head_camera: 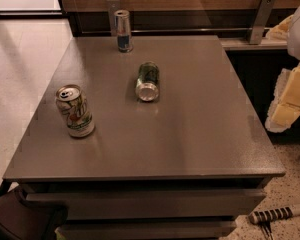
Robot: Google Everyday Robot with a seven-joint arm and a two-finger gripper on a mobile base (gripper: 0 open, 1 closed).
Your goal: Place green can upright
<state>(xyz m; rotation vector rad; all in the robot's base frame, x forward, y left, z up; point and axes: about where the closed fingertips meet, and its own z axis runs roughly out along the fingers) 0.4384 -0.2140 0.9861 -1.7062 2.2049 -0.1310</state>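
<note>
Table (200,134) grey, flat top, viewed from its front edge. Green can (148,74) lies on its side near the middle of the top, a little toward the far half, long axis running front to back, shiny silver end facing me. White can (75,111) with green and red print stands upright near the left edge, well apart from the green can. Slim silver-and-blue can (123,30) stands upright at the far edge. Gripper (288,104), cream and yellow, hangs beyond the table's right side, partly out of sight, well apart from the green can. It is fully open, and grips nothing. Striped object (277,214) lies on the floor, front right.
</note>
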